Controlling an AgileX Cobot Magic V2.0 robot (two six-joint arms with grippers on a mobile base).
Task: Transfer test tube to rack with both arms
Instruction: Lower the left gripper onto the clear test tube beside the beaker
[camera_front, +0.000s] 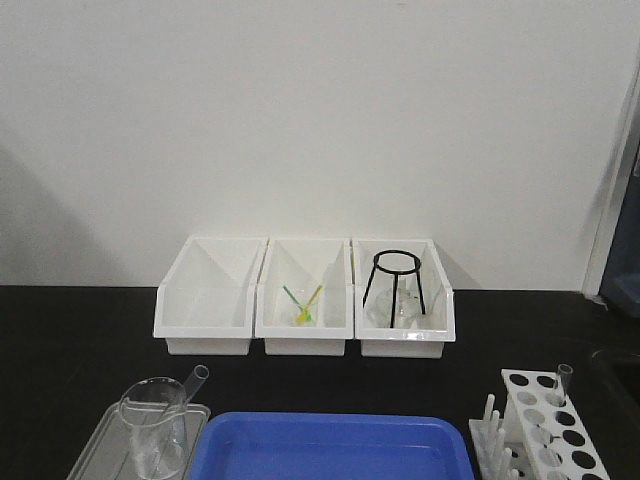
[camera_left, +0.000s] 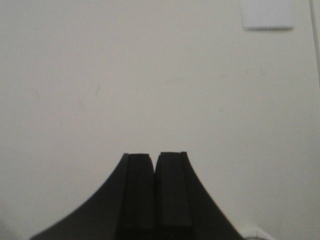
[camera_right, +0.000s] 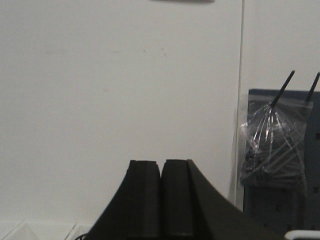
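1. Left pincer (camera_left: 155, 157) & right pincer (camera_right: 161, 163): both jaws pressed together, nothing held, facing wall.
2. Test tube (camera_front: 195, 380) leans in beaker (camera_front: 150, 432), 7 o'clock on counter (camera_front: 80, 330).
3. Rack (camera_front: 545, 432) at 5 o'clock; second tube (camera_front: 562, 382) upright in back hole.

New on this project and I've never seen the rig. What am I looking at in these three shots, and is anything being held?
It is a two-armed robot at a black table. The wide shot looks forward from the robot's body; no arm shows in it. The other two come from cameras on the wrists, each looking past its own pincer at a wall. The left pincer and right pincer are both shut and hold nothing. On the table are three white bins at the back, a blue tray, and a beaker on a grey tray with a test tube leaning in it. At right is a white rack with another tube standing in it.
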